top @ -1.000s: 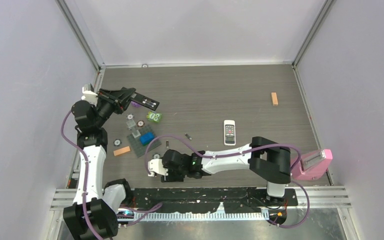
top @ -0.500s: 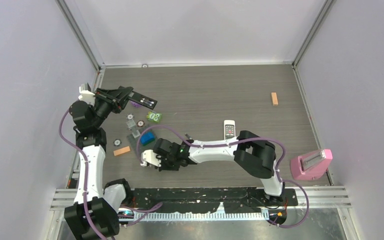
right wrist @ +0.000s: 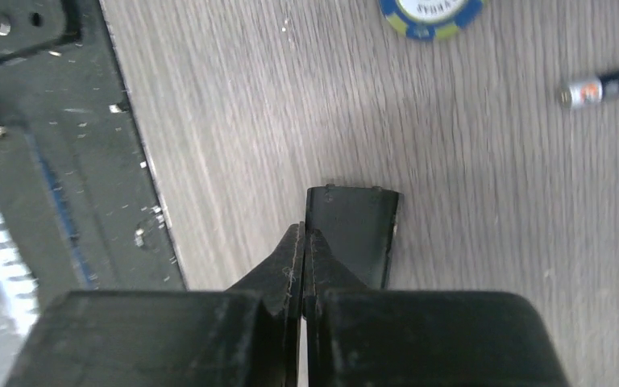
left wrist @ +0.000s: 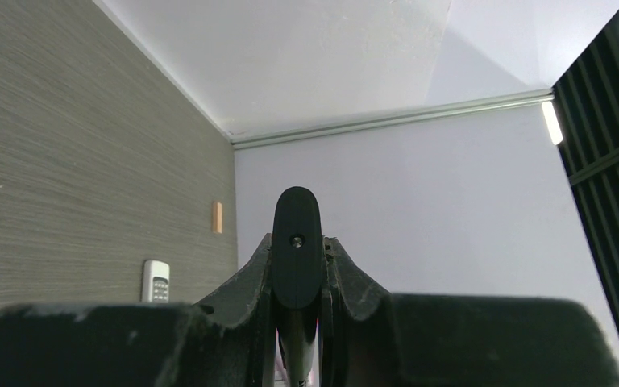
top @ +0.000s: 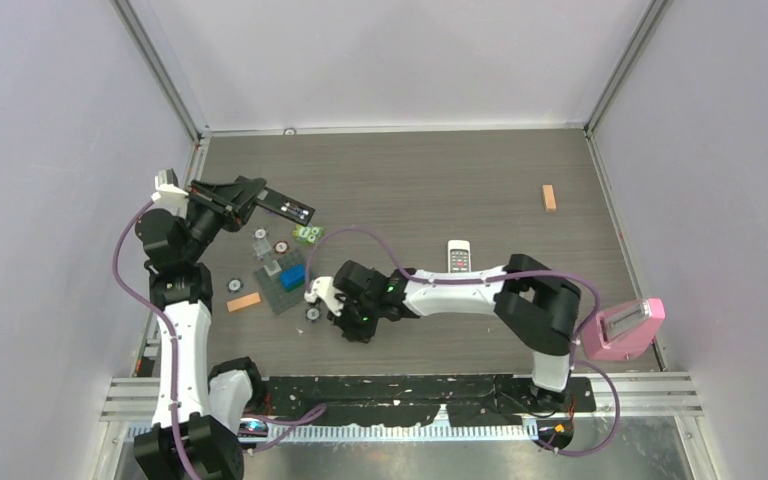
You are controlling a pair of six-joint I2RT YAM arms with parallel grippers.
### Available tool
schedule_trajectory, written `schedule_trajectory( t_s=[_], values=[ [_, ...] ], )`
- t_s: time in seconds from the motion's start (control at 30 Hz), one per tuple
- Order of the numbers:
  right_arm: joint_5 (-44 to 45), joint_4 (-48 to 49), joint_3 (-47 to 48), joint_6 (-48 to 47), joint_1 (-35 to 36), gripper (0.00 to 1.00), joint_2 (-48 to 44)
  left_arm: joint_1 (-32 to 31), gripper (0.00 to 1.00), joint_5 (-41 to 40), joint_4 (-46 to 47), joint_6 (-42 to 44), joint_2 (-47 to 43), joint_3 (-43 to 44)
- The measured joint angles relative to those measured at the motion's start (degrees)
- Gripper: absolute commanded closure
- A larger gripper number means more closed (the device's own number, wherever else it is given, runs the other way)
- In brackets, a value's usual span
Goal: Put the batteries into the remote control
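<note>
My left gripper (top: 248,196) is shut on a black remote control (top: 288,207) and holds it above the table's back left. In the left wrist view the remote's rounded end (left wrist: 296,242) sticks out between the fingers. My right gripper (top: 352,328) hangs low over the front middle of the table with its jaws pressed together. A flat black rectangular piece (right wrist: 355,234) lies just past the tips; I cannot tell whether it is pinched. One slim battery (right wrist: 604,85) lies on the wood ahead and to the right. A white remote (top: 459,258) rests flat beside the right arm.
A grey baseplate (top: 282,292) with a blue brick, a green block (top: 309,234), an orange block (top: 244,301) and round chips (top: 313,313) crowd the left middle. A wooden block (top: 549,197) lies back right. A pink holder (top: 623,330) stands at the right edge. The black front rail (right wrist: 48,161) is close.
My right gripper has closed and has turned while staying in nearly the same place. The left arm has barely moved, still holding the black remote.
</note>
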Motion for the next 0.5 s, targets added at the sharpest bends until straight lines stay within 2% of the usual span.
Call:
schedule_trajectory(
  t_s=[0.13,0.33,0.5],
  values=[
    [-3.3,4.0,-6.6,9.5,-3.1,0.95,-7.4,0.0,1.00,0.0,-2.5,2.6,-1.7,-0.3],
    [-8.4,14.9,-17.6,24.7,-8.5,0.95,-19.8,-0.5,1.00,1.2,-4.8,7.3,-3.4,-0.5],
    [-13.4,23.2,-23.8,38.2,-12.7,0.95,-25.6,-5.3,1.00,1.6,-6.6,12.4,-5.6,-0.5]
  ],
)
